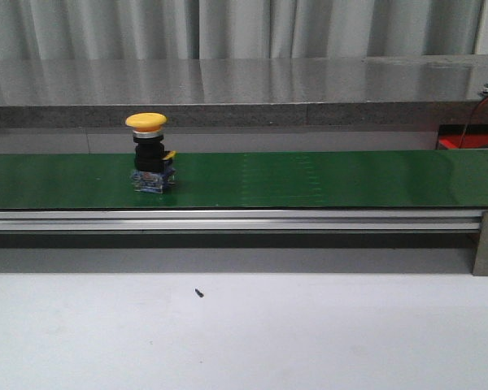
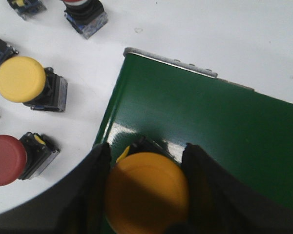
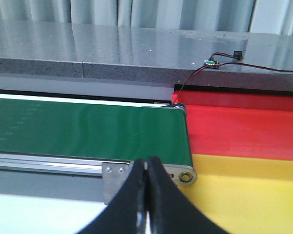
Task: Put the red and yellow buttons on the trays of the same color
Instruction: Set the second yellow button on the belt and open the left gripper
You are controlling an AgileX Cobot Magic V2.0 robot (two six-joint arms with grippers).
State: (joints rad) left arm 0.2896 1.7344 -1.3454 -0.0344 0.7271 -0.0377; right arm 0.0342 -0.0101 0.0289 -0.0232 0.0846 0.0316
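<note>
A: Where is the yellow button point(image 1: 149, 150)?

B: One stands upright on the green conveyor belt point(image 1: 325, 179), toward its left part, seen from the front. Neither arm shows in that view.

A: And the left gripper point(image 2: 146, 195)?

B: In its wrist view, its two dark fingers point(image 2: 95, 190) sit on either side of a yellow cap point(image 2: 146, 192) over the belt's end. They look clenched on it, though I cannot see the contact itself.

A: Anything beside the belt there?

B: On the white table point(image 2: 224, 39) lie spare buttons: another yellow one point(image 2: 27, 83) and a red button point(image 2: 17, 158), both standing upright.

A: The right gripper point(image 3: 147, 195)?

B: Its fingertips are pressed together, with nothing between them. Past it lie the red tray point(image 3: 244, 131) and the yellow tray point(image 3: 249, 195), at the belt's right end.
</note>
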